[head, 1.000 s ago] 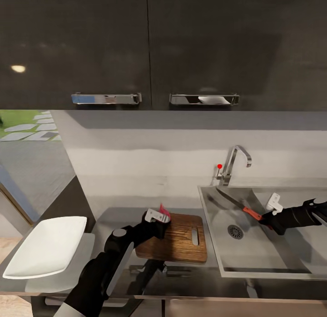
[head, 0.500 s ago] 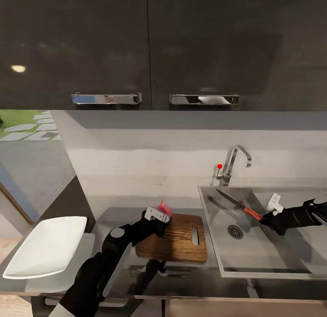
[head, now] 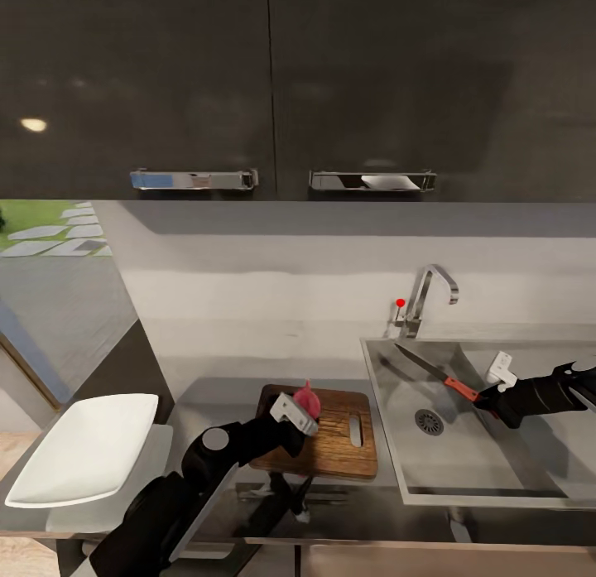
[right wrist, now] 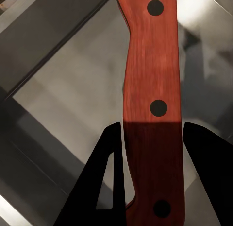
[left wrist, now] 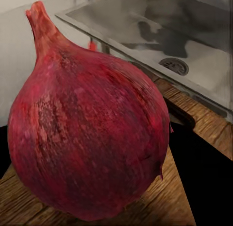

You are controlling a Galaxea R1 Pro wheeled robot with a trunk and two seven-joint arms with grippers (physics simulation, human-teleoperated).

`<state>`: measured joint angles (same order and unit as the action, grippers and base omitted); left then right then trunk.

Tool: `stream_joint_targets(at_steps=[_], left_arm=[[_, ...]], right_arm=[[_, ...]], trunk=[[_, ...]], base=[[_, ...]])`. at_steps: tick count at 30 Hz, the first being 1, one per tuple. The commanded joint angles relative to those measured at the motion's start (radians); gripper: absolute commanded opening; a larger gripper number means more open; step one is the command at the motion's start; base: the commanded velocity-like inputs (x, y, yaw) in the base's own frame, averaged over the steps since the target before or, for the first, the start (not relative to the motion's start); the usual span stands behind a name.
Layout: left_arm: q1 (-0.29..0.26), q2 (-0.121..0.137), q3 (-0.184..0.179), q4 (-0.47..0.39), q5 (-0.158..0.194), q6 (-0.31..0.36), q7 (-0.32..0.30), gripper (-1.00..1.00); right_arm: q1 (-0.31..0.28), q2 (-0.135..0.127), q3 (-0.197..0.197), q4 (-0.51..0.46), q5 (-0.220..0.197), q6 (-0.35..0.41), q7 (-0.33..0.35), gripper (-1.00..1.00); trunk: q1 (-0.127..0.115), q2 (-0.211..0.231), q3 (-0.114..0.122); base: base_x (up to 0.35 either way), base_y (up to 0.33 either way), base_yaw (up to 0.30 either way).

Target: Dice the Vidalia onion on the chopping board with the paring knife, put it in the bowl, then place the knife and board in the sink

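Steel sink point(head: 389, 444): right tool point(head: 488, 399) pinching riveted red-orange paring knife point(right wrist: 151, 109).

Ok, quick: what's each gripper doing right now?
Left gripper: shut on the onion, over the chopping board.
Right gripper: shut on the paring knife handle.

You have open tabletop point(head: 207, 395) at centre-left, between the bowl point(head: 87, 444) at lower left and the chopping board point(head: 331, 436). At right, the tap point(head: 430, 295) and paring knife point(head: 434, 370) crowd the sink point(head: 463, 469).
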<state>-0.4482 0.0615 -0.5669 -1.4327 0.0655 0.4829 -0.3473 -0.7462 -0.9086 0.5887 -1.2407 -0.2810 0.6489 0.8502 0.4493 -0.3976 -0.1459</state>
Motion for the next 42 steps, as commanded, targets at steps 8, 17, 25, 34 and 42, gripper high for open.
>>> stream_joint_targets(at_steps=[8,17,25,34,42], left_arm=[[-0.001,0.009,-0.019,-0.005,0.007,0.008,-0.039,-1.00],[-0.001,0.083,-0.022,0.013,0.008,0.005,-0.072,-1.00],[-0.001,0.051,0.065,0.086,0.010,-0.002,-0.076,-1.00],[-0.001,0.008,0.082,0.095,0.010,-0.004,-0.072,-1.00],[-0.001,-0.024,0.083,0.149,0.010,-0.004,-0.073,-1.00]], right_arm=[[-0.002,-0.001,0.003,0.001,-0.007,0.006,-0.003,-1.00],[-0.002,-0.001,0.003,0.001,-0.007,0.006,-0.003,-1.00],[-0.002,-0.001,0.003,0.001,-0.007,0.005,-0.003,-1.00],[-0.002,-0.001,0.003,0.001,-0.007,0.006,-0.003,-1.00],[-0.002,-0.001,0.003,0.001,-0.007,0.006,-0.003,-1.00]], trunk=[[0.001,-0.002,-0.002],[0.001,-0.002,-0.002],[0.001,-0.002,-0.002],[0.001,-0.002,-0.002],[0.001,-0.002,-0.002]], base=[[0.000,0.000,0.000],[0.000,0.000,0.000],[0.000,0.000,0.000],[0.000,0.000,0.000],[0.000,0.000,0.000]])
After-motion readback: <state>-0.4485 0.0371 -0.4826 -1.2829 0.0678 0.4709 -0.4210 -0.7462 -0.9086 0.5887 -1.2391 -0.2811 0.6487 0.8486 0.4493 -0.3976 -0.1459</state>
